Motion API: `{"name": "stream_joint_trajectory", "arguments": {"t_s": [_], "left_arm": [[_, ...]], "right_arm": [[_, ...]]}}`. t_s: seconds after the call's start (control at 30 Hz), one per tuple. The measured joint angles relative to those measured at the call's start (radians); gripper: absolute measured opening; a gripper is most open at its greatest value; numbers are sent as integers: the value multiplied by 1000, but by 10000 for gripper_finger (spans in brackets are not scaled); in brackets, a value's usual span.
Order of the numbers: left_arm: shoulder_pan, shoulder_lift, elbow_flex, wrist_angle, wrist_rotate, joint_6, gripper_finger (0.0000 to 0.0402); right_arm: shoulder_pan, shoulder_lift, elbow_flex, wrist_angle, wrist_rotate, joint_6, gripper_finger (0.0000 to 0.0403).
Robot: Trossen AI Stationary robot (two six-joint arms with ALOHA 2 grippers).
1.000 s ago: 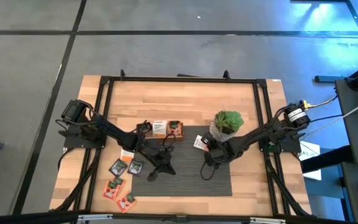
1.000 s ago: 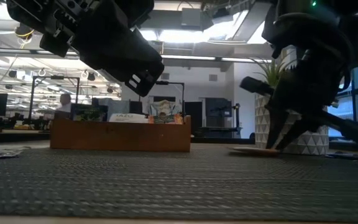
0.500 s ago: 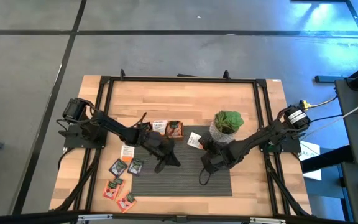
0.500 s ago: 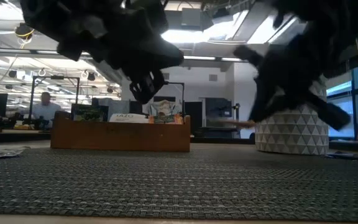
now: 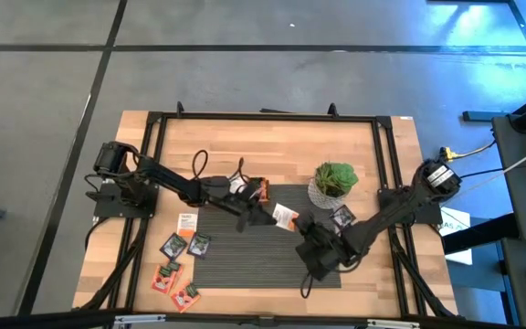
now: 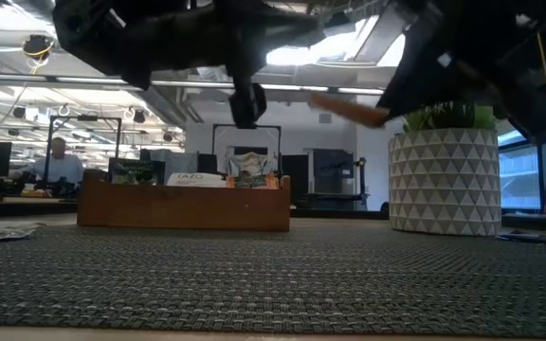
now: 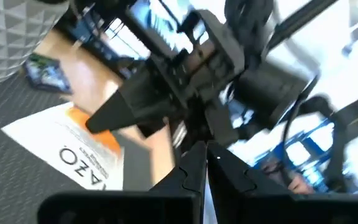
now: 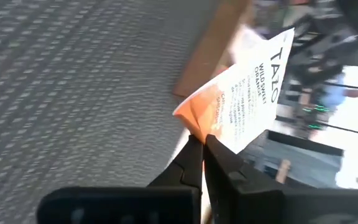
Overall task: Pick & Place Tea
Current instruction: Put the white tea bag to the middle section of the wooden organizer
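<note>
— Where is the right gripper [image 5: 289, 219]?

— Over the dark woven mat [image 5: 272, 260], near its middle. Its two fingers [image 8: 199, 163] are pressed together on one corner of a white-and-orange sachet [image 8: 244, 93], which hangs in the air, clear of the mat (the low view shows it as an orange sliver [image 6: 349, 110] well above the surface).

— And the left gripper [image 5: 259, 211]?

— Just beside it, also above the mat, fingers pressed together with nothing between them. From its wrist camera the held sachet [image 7: 73, 152] and the right arm's fingers sit close in front.

— Where are the other tea bags?

— A white one [image 5: 187, 221] lies on the wood at the mat's left edge. Two dark ones [image 5: 185, 245] lie side by side below it, and two orange-red ones [image 5: 173, 283] lower still, near the table's front left corner. Another dark one [image 5: 342, 216] lies beside the potted plant [image 5: 334, 180].

— And the wooden tray [image 6: 183, 205]?

— At the mat's far edge, with sachets standing in it. I cannot tell which compartments hold which.

— Anyone in the room?

— A person [image 6: 58, 166] sits far behind the table, on the low view's left.
</note>
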Motion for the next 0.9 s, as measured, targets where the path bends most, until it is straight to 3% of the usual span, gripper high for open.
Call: {"name": "stream_joint_trajectory", "arguments": {"t_s": [0.1, 0.27, 0.53, 0.63, 0.9], "left_arm": [[0, 0, 0, 57, -19, -75, 13], [-1, 0, 0, 62, -20, -75, 13], [21, 0, 0, 41, 16, 198, 13], [34, 0, 0, -6, -30, 193, 17], [64, 0, 0, -145, -109, 101, 91]], "right_arm": [[12, 0, 1, 13, 66, -1, 13], [19, 0, 1, 12, 80, 2, 19], [62, 0, 1, -4, 79, 43, 15], [75, -1, 1, -30, 79, 80, 15], [82, -2, 1, -63, 79, 96, 15]]}}
